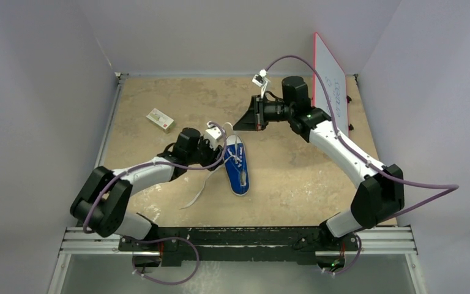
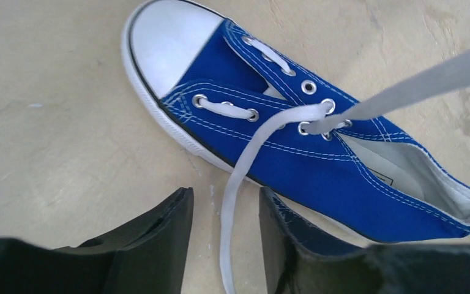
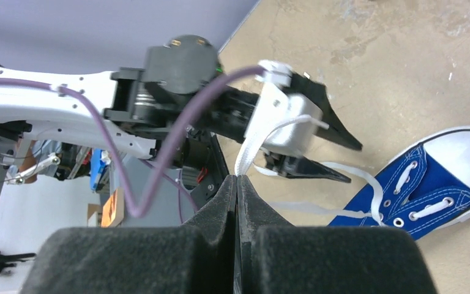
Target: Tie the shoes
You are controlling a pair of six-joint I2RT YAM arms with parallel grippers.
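The blue sneaker (image 1: 237, 165) with a white toe cap lies mid-table, its toe toward the far side. It also shows in the left wrist view (image 2: 318, 165) and the right wrist view (image 3: 434, 184). My left gripper (image 2: 225, 195) is open, low beside the shoe's left side (image 1: 215, 143). One white lace (image 2: 229, 208) runs loosely between its fingers and trails toward the near edge (image 1: 196, 193). My right gripper (image 3: 237, 179) is shut on the other lace (image 3: 251, 144). It holds that lace taut above and beyond the toe (image 1: 240, 124).
A small white-and-red box (image 1: 160, 120) lies at the far left of the table. A white board with a red edge (image 1: 330, 82) stands at the back right behind my right arm. Grey walls close in three sides.
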